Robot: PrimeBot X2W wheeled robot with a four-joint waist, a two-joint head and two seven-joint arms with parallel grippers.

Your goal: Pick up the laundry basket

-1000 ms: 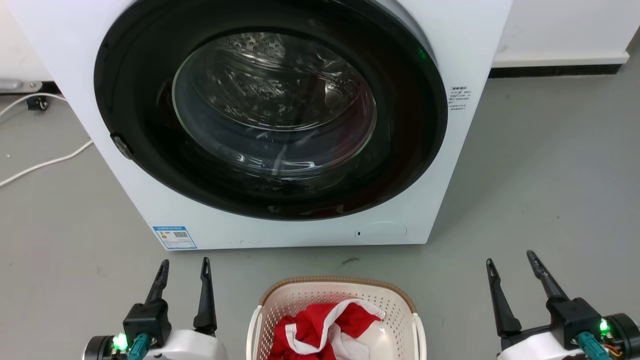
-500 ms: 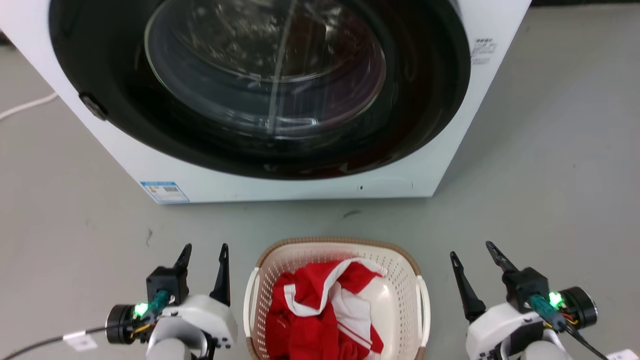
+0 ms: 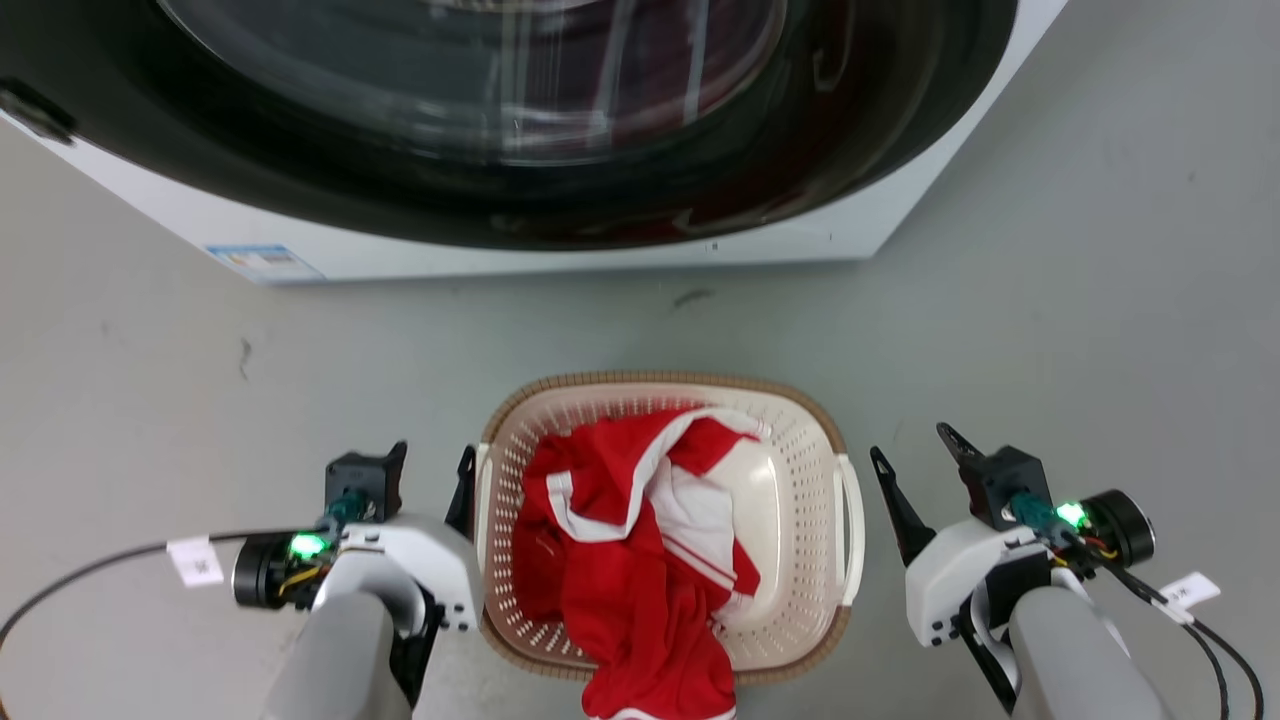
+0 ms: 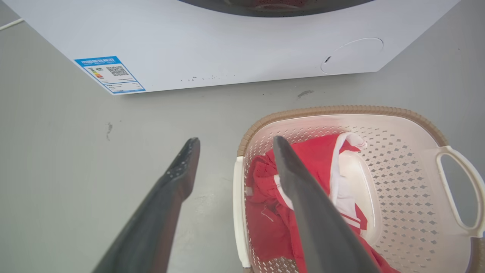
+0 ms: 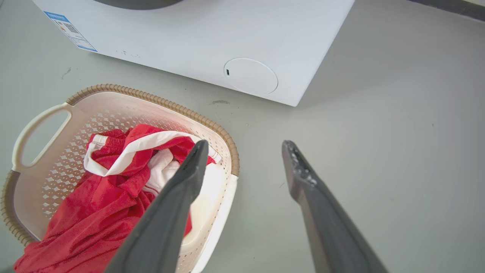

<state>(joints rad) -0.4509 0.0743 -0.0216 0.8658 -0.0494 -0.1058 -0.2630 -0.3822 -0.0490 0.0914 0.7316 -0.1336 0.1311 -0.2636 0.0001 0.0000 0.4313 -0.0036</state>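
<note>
the laundry basket (image 3: 800, 470) sits between the two claws. the left gripper (image 3: 432, 458), fingers apart, is just beside its left side. the right gripper (image 3: 912, 443), also spread, stands near its right side, not touching.

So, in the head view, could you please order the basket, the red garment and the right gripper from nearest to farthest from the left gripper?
1. The basket: its left handle sits right beside the left gripper.
2. The red garment: inside the basket, heaped toward its left.
3. The right gripper: beyond the basket's right side.
</note>
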